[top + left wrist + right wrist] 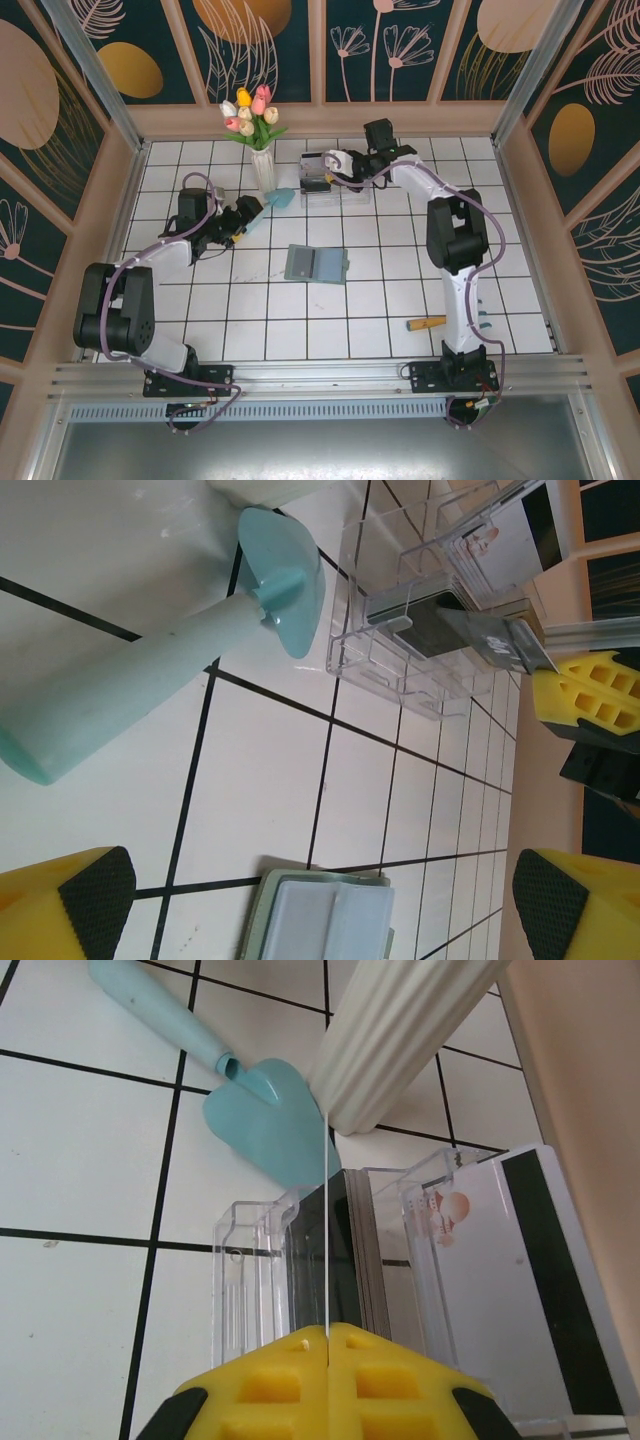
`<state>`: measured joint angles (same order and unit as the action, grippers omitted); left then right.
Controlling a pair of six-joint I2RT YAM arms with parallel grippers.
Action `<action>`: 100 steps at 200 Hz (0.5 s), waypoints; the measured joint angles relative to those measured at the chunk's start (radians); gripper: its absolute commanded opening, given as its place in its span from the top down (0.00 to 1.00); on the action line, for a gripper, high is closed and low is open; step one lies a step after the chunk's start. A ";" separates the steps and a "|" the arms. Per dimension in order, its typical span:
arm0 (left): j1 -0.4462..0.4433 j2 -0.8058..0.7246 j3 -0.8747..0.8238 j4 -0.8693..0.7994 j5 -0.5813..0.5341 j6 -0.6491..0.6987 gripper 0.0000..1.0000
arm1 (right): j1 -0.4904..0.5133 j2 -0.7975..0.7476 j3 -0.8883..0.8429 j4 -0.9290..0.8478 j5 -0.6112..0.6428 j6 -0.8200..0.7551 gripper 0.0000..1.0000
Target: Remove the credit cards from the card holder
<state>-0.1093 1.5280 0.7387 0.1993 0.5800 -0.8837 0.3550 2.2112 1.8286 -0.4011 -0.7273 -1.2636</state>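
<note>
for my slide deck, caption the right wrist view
right jaws shut on an edge-on credit card at the clear box, teal trowel and ribbed vase behind

This is a robot lab cell dressed up as a room: a white tiled table [380,320] boxed in by leaf-printed wall panels [420,50] and aluminium posts [95,70]. A left arm [110,310] and a right arm [455,235] are bolted to a metal rail [320,375] at the near edge (a vase [263,168] of tulips [250,112] stands far back).

We saw the left gripper [318,908] spread wide over white tiles [260,780], the open card holder [325,918] below it at the bottom edge, a pale blue trowel [150,680] and a clear box [400,645] beyond.
</note>
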 measured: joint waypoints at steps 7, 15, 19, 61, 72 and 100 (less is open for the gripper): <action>0.000 0.005 0.000 0.006 0.004 0.000 0.01 | 0.000 0.003 0.000 -0.001 0.000 -0.004 1.00; 0.000 0.010 0.000 0.010 0.011 0.000 0.02 | 0.000 0.007 0.000 -0.004 -0.001 -0.007 1.00; 0.000 0.013 0.000 0.014 0.015 0.000 0.01 | 0.000 0.008 0.001 -0.005 -0.001 -0.008 1.00; 0.000 0.029 0.000 0.089 0.084 -0.038 0.02 | 0.000 0.033 0.039 -0.023 -0.007 -0.013 1.00; 0.000 0.030 0.000 0.106 0.098 -0.046 0.01 | 0.000 0.043 0.056 -0.023 -0.007 -0.013 1.00; 0.000 0.030 -0.005 0.132 0.120 -0.055 0.02 | 0.000 0.060 0.067 -0.023 -0.008 -0.013 1.00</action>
<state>-0.1093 1.5581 0.7334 0.3313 0.7002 -0.9382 0.3550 2.2707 1.8957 -0.4240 -0.7353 -1.2762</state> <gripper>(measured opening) 0.985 0.066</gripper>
